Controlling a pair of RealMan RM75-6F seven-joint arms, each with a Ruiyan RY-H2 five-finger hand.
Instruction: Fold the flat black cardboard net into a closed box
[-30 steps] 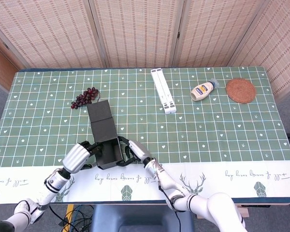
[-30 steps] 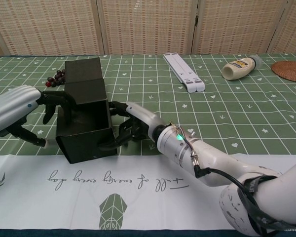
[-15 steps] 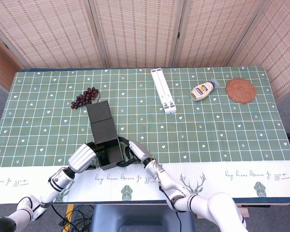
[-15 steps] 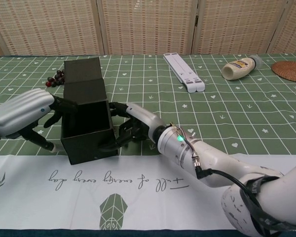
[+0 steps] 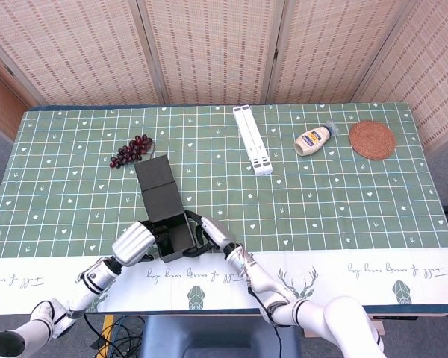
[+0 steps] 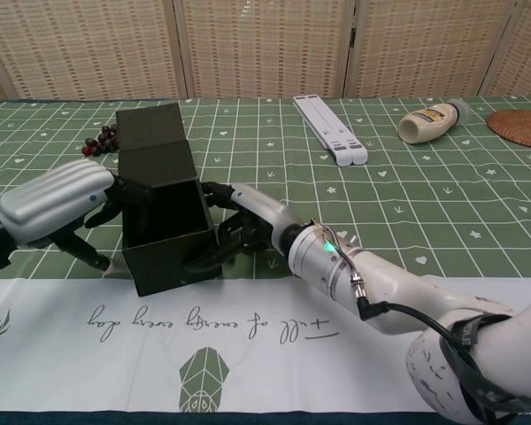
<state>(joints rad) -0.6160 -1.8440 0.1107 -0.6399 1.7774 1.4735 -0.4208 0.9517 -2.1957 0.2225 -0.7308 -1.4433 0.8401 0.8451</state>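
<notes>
STEP: close lid | black cardboard box (image 6: 164,226) near surface front edge, lid flap open toward the back | left hand (image 6: 57,202) and right hand (image 6: 248,226) grip opposite walls | keep walls square, brace base.

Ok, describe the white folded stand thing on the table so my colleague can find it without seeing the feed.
Start at the green grid-patterned tablecloth and look to its far edge, near the middle. The white folding stand lies flat there, left of the mayonnaise bottle and round woven coaster. It is the only long, narrow white object: two parallel bars, running away from the robot.
</notes>
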